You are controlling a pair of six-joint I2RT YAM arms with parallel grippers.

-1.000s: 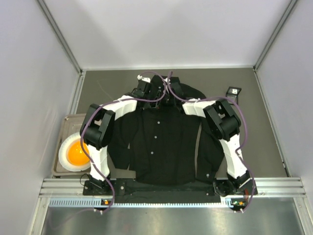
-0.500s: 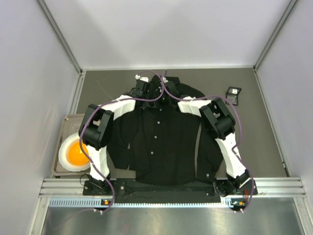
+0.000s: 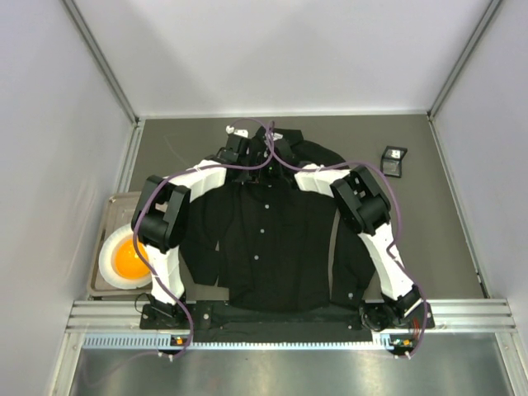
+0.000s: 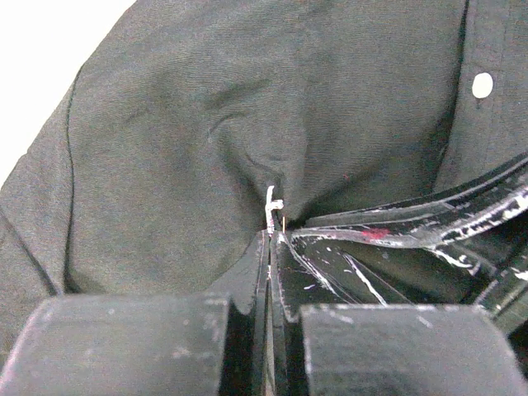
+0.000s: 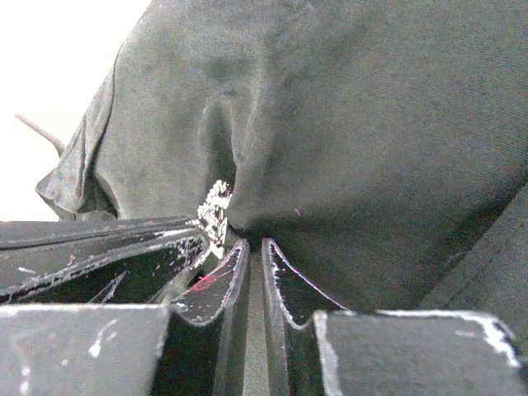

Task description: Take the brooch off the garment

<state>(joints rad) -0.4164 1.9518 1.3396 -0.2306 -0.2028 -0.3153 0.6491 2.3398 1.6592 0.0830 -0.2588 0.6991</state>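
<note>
The black shirt [image 3: 272,239] lies flat, collar farthest from the arm bases. The 2 grippers meet near the collar. The left gripper [image 4: 272,238] is clenched on the white brooch [image 4: 271,203], which sits against a pucker of cloth. The right gripper [image 5: 254,242] is slightly open and empty just beside it.

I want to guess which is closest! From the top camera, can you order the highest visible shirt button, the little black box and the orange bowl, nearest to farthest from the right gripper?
1. Highest visible shirt button, just toward the bases from the right gripper.
2. Little black box, off to the right.
3. Orange bowl, far left.
</note>
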